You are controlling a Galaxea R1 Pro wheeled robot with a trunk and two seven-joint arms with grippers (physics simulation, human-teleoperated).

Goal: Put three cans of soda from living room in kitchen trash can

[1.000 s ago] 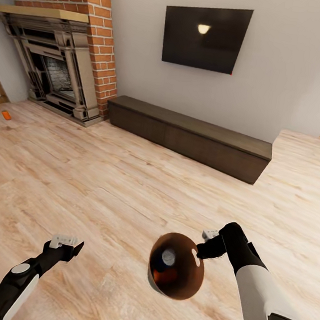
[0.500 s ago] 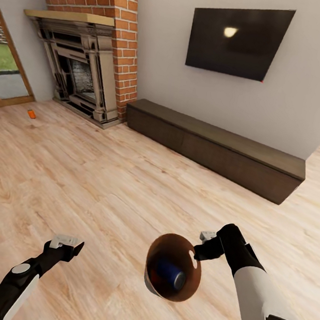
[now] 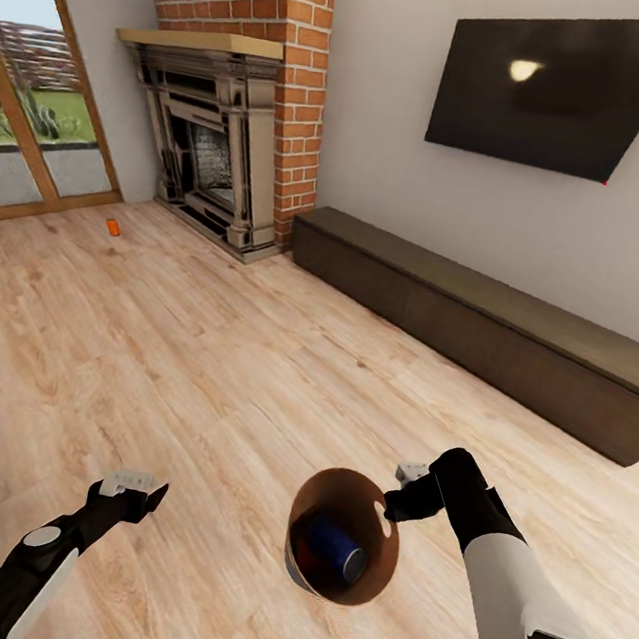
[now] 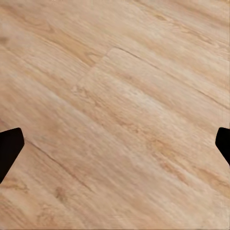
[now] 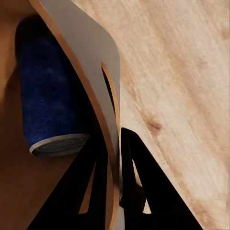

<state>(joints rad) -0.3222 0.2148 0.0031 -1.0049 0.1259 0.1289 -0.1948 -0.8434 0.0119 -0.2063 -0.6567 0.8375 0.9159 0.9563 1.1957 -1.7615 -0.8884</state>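
Nearest the robot, the right hand [image 3: 399,495] is pinched on the rim of the tash can [image 3: 299,569], one finger inside the wall and one outside, as the right wrist view shows with the dark fingers [image 5: 98,182] straddling the pale grey wall [image 5: 91,57]. The bin is tilted so its brown inside faces the head camera, and a dark blue can of soda [image 3: 338,549] lies on its side within, its silver end showing. The left hand [image 3: 136,489] hovers over the wood plank floor [image 3: 201,375] with its fingers spread apart and nothing between them; in the left wrist view its two dark fingertips [image 4: 9,151] sit at opposite edges over bare planks. Farther off, across open floor, a small orange-red can of soda [image 3: 114,226] rests on the planks near the glass door [image 3: 30,140] and just in front of the brick fireplace [image 3: 221,145]. A long low dark cabinet [image 3: 499,333] runs along the far wall under the wall television [image 3: 562,84].
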